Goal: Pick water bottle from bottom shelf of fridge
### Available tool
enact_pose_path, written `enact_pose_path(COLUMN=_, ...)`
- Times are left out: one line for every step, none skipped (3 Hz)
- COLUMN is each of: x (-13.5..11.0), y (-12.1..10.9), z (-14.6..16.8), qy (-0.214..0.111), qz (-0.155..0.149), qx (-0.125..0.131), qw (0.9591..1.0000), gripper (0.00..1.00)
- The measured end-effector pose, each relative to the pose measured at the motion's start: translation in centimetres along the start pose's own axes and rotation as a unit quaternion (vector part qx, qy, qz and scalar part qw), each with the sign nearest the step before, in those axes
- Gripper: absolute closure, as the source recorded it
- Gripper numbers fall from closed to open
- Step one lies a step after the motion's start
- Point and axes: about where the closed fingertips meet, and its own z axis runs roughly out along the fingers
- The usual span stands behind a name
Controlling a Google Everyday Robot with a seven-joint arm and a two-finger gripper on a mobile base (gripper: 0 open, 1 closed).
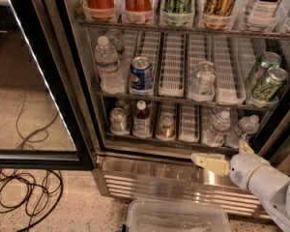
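The fridge [150,180] stands open, its black-framed glass door [63,105] swung to the left. On the bottom shelf [188,124], a small clear water bottle [216,127] with a white cap stands upright right of centre. A second one [242,129] leans at the far right. My gripper [224,154] is in front of the steel base grille, just below and in front of these two bottles. Its cream fingers [209,162] are spread and hold nothing. It touches neither bottle.
The bottom shelf also holds a silver can [118,119], a brown-drink bottle [141,120] and another can [166,125]. The middle shelf holds a taller clear bottle [108,64], a Pepsi can [141,75] and green cans [267,81]. A clear plastic bin [176,219] sits on the floor below; cables [24,190] lie at left.
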Motion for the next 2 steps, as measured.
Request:
enact_pose_path(x=0.0, y=0.0, z=0.0, qy=0.0, qz=0.0, qx=0.0, qw=1.0, gripper=0.0)
enact_pose_path(x=-0.09, y=-0.01, z=0.94, qy=-0.018, qz=0.004, qx=0.004, qw=0.9998, gripper=0.0)
